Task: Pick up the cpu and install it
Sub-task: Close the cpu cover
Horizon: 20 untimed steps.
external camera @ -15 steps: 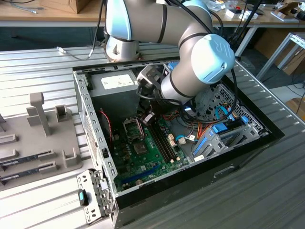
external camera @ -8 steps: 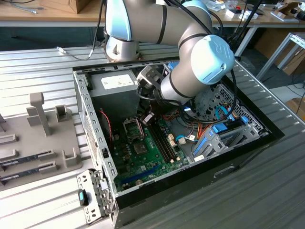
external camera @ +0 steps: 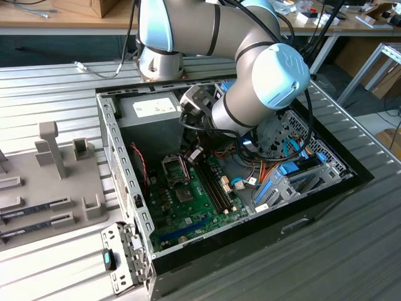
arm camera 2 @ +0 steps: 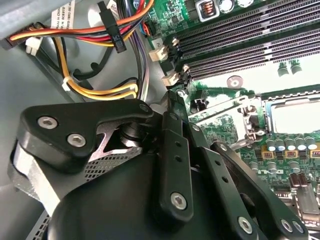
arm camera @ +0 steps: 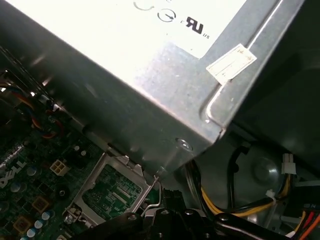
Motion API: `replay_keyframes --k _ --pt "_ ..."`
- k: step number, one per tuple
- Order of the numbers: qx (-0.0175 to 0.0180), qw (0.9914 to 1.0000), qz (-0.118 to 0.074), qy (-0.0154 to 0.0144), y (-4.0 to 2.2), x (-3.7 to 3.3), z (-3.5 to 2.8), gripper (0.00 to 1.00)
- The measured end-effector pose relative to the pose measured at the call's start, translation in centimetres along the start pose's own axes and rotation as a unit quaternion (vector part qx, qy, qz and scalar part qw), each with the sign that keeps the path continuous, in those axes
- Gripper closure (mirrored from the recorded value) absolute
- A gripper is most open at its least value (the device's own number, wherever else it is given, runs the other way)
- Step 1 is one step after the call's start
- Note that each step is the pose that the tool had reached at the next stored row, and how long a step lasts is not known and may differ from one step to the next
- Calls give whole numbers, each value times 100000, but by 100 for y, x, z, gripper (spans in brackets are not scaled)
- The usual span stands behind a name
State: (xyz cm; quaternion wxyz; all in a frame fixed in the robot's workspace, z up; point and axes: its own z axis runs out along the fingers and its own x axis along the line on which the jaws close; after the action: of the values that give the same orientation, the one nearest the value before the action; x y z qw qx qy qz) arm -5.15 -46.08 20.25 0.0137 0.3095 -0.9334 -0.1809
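Observation:
My gripper (external camera: pixel 193 154) hangs inside the open computer case, just above the green motherboard (external camera: pixel 188 210) and close to the dark metal CPU socket (external camera: pixel 173 168). In the second wrist view the gripper's black linkage (arm camera 2: pixel 165 102) comes together beside the socket's raised hinged lid (arm camera 2: pixel 220 107). A bright pale flat surface (arm camera 2: pixel 295 116) lies in the socket; I cannot tell whether it is the cpu. In the first wrist view the socket frame (arm camera: pixel 112 192) and its thin wire lever (arm camera: pixel 158 192) stand right in front of the gripper (arm camera: pixel 170 222).
The grey power supply box (external camera: pixel 150 110) sits close behind the gripper. Bundled coloured cables (arm camera 2: pixel 105 87) and black memory slots (external camera: pixel 216 185) lie beside the socket. The case walls (external camera: pixel 122 182) hem the arm in. A grey parts tray (external camera: pixel 50 182) lies at the exterior view's left.

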Motion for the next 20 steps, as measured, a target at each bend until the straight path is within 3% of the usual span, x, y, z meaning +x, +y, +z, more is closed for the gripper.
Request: replay_keyframes --k 5,20 --pt "-215 100000 -37 -152 6 40 -2 89" --pt "-547 99998 -123 -370 -27 86 -107 89"
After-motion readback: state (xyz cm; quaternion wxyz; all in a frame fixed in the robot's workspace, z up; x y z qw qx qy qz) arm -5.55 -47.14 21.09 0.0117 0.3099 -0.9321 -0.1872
